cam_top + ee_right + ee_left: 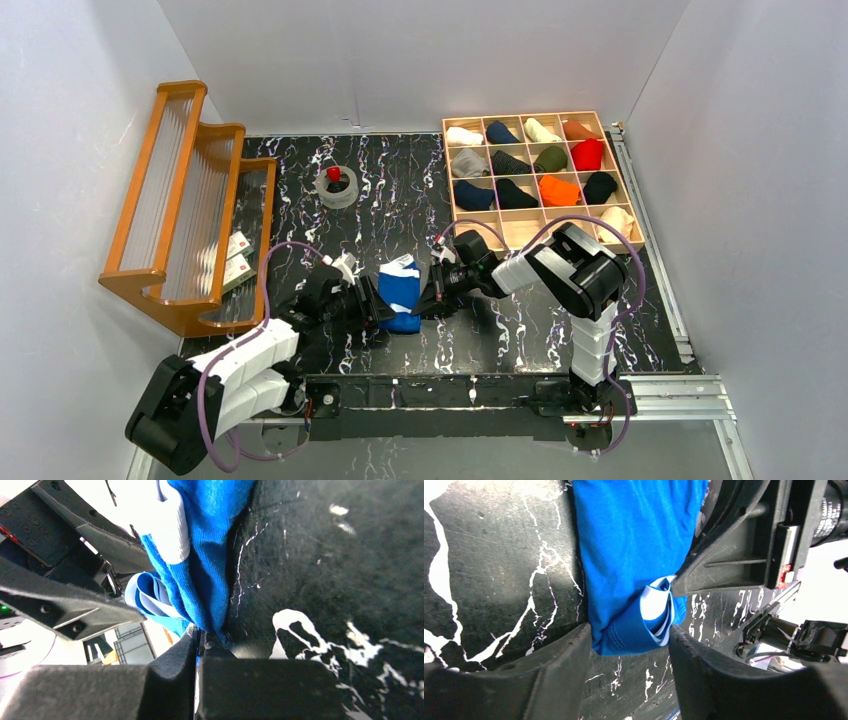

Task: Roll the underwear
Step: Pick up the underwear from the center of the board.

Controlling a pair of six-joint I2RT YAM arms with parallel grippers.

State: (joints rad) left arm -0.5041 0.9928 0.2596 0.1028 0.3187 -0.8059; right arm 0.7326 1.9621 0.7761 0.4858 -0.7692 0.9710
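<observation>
Okay, blue underwear point(400, 292) lies on the table point(520, 330), long axis near-far, white band far. Left gripper point(372, 303) is spread, straddling it. Right gripper point(432, 292) is clenched on its right edge.

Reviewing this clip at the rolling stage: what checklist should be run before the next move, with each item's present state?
1. Right tool grips the blue underwear: ok, jaws shut on its edge.
2. Left tool free to regrasp: ok, jaws open, fingers either side of the bundle's end.
3. Roll complete: not ok, loose white-lined layers gape at that end.
4. Bundle resting on the table, apart from the organizer tray: ok.
5. Tools apart from each other: cannot tell, they crowd close around the fabric.
</observation>
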